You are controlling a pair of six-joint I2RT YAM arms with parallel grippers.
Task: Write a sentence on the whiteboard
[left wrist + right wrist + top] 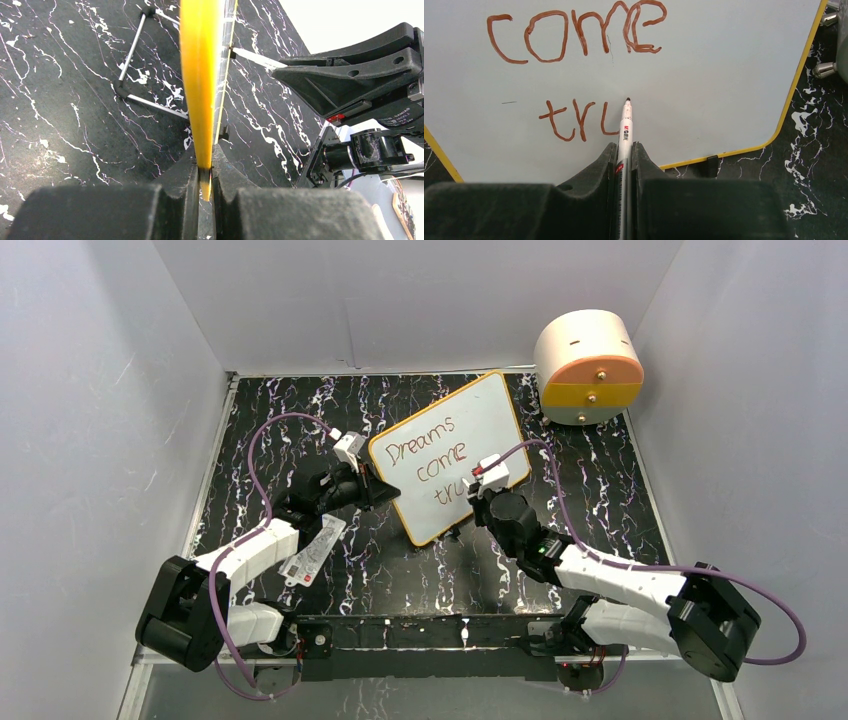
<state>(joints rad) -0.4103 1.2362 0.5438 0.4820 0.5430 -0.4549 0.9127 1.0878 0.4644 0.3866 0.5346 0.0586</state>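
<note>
Right hand (625, 150): clamped on marker (626, 122).
Left hand (205, 172): clamped on whiteboard (200, 75) edge.
Sentence (580, 120): I'd close the "u", pressing lightly.

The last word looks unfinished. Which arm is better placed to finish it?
Right: the right gripper holds the marker, tip beside the unfinished word; the left gripper only clamps the whiteboard edge.

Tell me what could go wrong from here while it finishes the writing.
1. The left gripper pinches the whiteboard only by its thin yellow edge; writing pressure might pivot or slip it, skewing the letters.
2. The right gripper holds the marker right beside the unfinished third line of the sentence, so a low pass could smear those strokes.
</note>
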